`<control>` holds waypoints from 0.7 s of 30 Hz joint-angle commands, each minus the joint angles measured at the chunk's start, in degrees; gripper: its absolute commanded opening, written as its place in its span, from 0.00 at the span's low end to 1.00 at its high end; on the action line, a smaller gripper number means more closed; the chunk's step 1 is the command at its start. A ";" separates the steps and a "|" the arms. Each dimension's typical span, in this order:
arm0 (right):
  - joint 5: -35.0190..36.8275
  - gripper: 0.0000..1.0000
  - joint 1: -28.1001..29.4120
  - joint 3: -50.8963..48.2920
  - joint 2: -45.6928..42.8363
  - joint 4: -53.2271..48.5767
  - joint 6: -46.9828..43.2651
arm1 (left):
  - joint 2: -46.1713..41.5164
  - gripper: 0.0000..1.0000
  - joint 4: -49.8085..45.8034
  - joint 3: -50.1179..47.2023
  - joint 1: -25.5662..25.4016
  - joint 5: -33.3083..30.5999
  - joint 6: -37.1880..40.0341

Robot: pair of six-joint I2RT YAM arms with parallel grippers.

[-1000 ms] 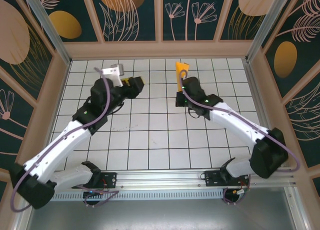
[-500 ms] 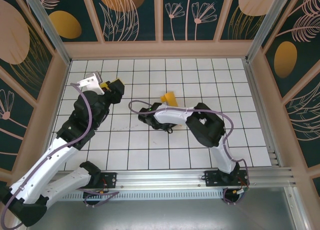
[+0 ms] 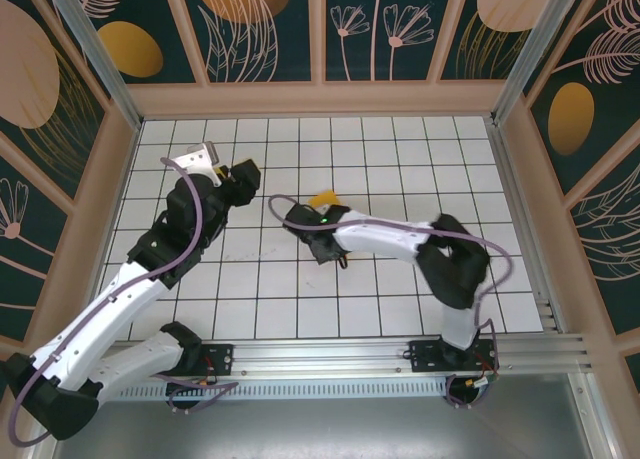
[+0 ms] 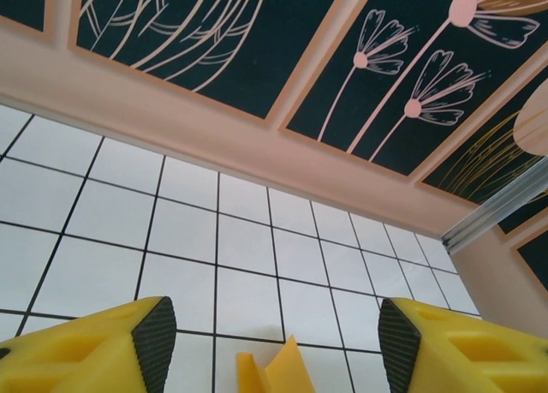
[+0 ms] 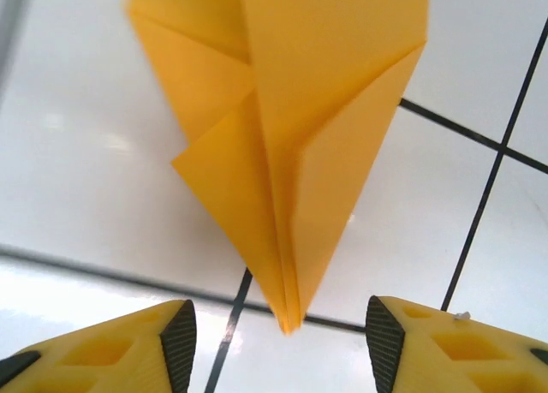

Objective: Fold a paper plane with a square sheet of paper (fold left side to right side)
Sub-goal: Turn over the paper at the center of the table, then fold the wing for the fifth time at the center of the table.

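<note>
Right claw (image 5: 281,346) newly open, paper plane (image 5: 300,110) loose

paper plane (image 3: 324,196) | orange-yellow folded dart, sharp tip | at table (image 3: 400,279) middle

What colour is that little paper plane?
The plane is plain orange-yellow; the right wrist view shows it best.

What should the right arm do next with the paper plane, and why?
Probably draw the right tool straight back: its jaws stand open and the paper plane has its tip untouched between them, so pulling away cleanly avoids nudging it.
</note>
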 commanded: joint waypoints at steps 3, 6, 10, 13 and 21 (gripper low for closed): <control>-14.11 0.61 -10.21 -11.06 -17.49 13.44 -2.58 | 5.96 0.69 3.22 -2.62 0.37 6.66 -4.97; -22.03 0.66 -18.70 -19.27 -26.19 20.98 -3.13 | 12.42 0.69 7.44 -4.04 0.37 14.14 -8.26; -33.61 0.73 -30.17 -29.38 -34.37 30.89 -1.05 | 23.01 0.68 13.76 -4.79 0.28 23.92 -11.73; -41.81 0.74 -36.53 -35.41 -37.43 36.73 1.28 | 29.99 0.68 18.43 -4.59 0.18 28.71 -13.75; -45.65 0.74 -41.48 -42.15 -39.60 39.45 2.45 | 45.22 0.67 20.21 1.25 -0.16 32.17 -14.44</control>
